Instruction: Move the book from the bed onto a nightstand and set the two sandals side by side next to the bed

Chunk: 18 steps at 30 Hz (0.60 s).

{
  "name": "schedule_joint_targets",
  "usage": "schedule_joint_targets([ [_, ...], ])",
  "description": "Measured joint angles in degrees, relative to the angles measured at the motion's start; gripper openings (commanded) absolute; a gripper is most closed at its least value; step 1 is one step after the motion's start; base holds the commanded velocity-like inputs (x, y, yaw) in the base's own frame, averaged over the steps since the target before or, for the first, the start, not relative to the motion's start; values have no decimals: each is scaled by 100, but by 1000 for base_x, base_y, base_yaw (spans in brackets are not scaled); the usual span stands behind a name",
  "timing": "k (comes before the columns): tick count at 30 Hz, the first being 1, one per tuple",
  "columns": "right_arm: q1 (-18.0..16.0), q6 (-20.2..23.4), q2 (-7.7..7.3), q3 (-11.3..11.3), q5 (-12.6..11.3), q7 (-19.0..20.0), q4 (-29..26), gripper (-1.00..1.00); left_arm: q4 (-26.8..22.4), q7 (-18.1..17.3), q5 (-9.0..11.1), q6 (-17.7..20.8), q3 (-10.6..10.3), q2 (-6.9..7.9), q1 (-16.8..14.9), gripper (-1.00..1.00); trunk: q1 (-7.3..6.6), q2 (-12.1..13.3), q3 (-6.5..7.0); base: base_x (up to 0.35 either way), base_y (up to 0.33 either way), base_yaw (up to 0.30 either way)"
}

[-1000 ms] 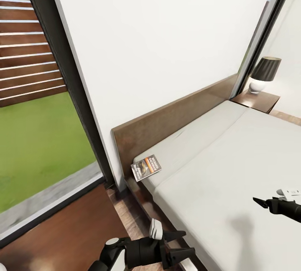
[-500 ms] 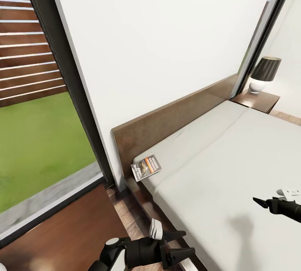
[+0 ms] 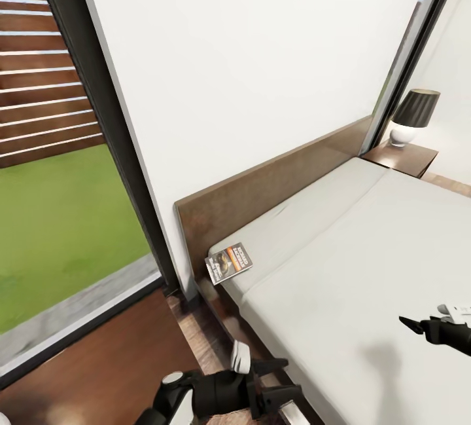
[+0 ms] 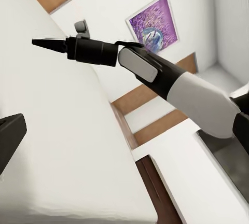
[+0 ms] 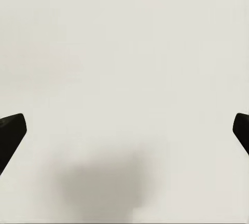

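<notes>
The book (image 3: 228,262), dark with an orange band, lies flat on the near corner of the bed's pale-grey mattress (image 3: 340,261), just below the brown headboard (image 3: 275,189). A nightstand (image 3: 400,158) stands at the bed's far side. My left gripper (image 3: 292,378) is open, low beside the bed's edge, well short of the book. Over the mattress at the right hovers my right gripper (image 3: 408,324), also seen in the left wrist view (image 4: 39,42). Its fingertips (image 5: 10,128) stand wide apart above bare mattress (image 5: 124,68). The two sandals are out of view.
A lamp (image 3: 413,114) with a dark shade sits on the far nightstand. A flat reddish-brown wooden surface (image 3: 104,359) lies under my left arm, beside a tall dark-framed window (image 3: 98,104) looking onto grass. A purple picture (image 4: 154,24) hangs on a white wall.
My left gripper has shifted slightly up and to the left in the head view. My right gripper has shifted slightly right and down over the mattress. The book has not moved.
</notes>
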Motion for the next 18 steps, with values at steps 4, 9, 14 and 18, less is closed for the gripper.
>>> schedule_joint_targets([
  [4, 6, 6, 7, -4, -108, -1, -129, 100, -128, 0, 31, 41, 128, -4, 2, 100, 0, 0, 0, 0, 0, 0],
  [9, 12, 11, 10, -4, -229, 1, -287, 100, -167, 6, 41, 60, 289, -5, 1, 100, 0, 0, 0, 0, 0, 0],
  [14, 12, 12, 10, 0, -240, 1, -302, 100, -172, 7, 43, 62, 449, -5, 0, 100, 0, 0, 0, 0, 0, 0],
  [18, 13, 12, 10, 1, -244, 1, -311, 100, -173, 9, 43, 63, 578, -10, 1, 100, 0, 0, 0, 0, 0, 1],
])
